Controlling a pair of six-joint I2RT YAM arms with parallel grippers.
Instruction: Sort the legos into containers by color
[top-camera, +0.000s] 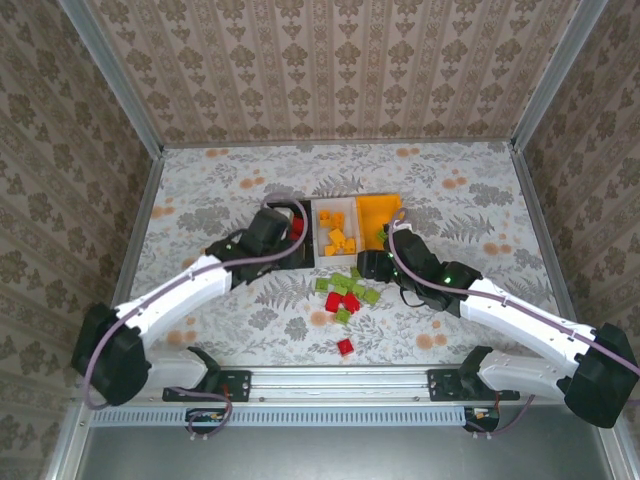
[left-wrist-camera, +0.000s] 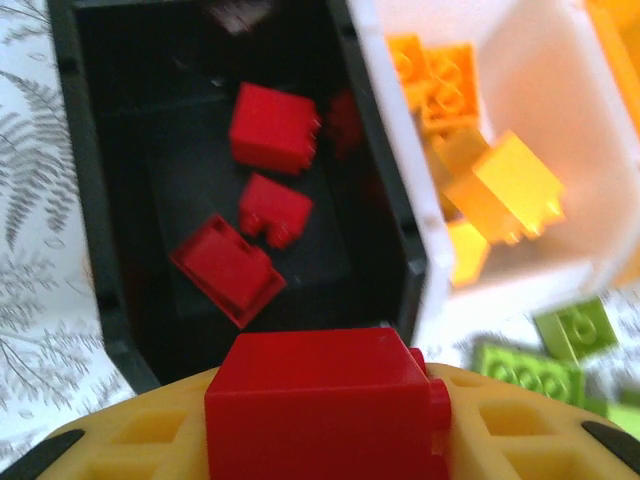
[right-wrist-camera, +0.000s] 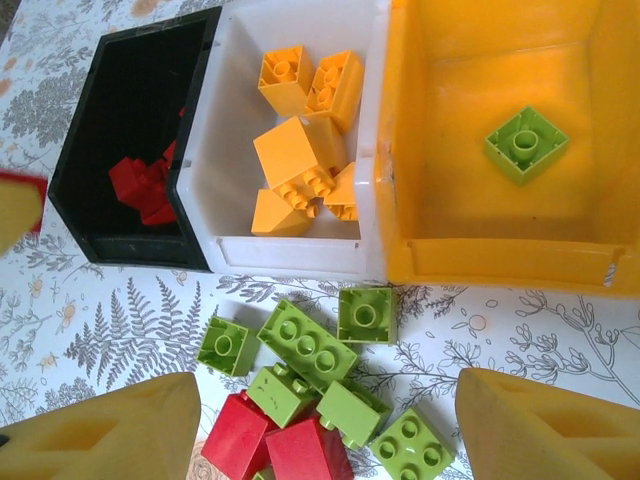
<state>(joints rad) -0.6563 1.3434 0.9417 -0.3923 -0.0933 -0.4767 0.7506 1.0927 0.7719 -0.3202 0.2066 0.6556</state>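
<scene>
The left gripper (top-camera: 284, 223) is clamped on a red block (left-wrist-camera: 325, 395), the block pinched between its yellow pads and carried clear of the table (top-camera: 200, 190). From the left wrist view the black bin (left-wrist-camera: 85, 200) opens straight ahead of the held block, with three red legos (left-wrist-camera: 270, 125) lying on its floor; the bin's near wall sits just beyond the block's front face, so I judge the release needs the gripper a little further forward over the opening. The white bin (right-wrist-camera: 290, 255) touches the black one on its right and holds the orange legos (right-wrist-camera: 295, 150); the orange bin (right-wrist-camera: 500, 262) holds one green block (right-wrist-camera: 525, 145). The right gripper (right-wrist-camera: 325, 430) hangs with its jaws apart and nothing between them, behind and to the right of the loose pile of green legos (right-wrist-camera: 305, 345) and red ones (right-wrist-camera: 300, 450), nearer to it than the left arm
</scene>
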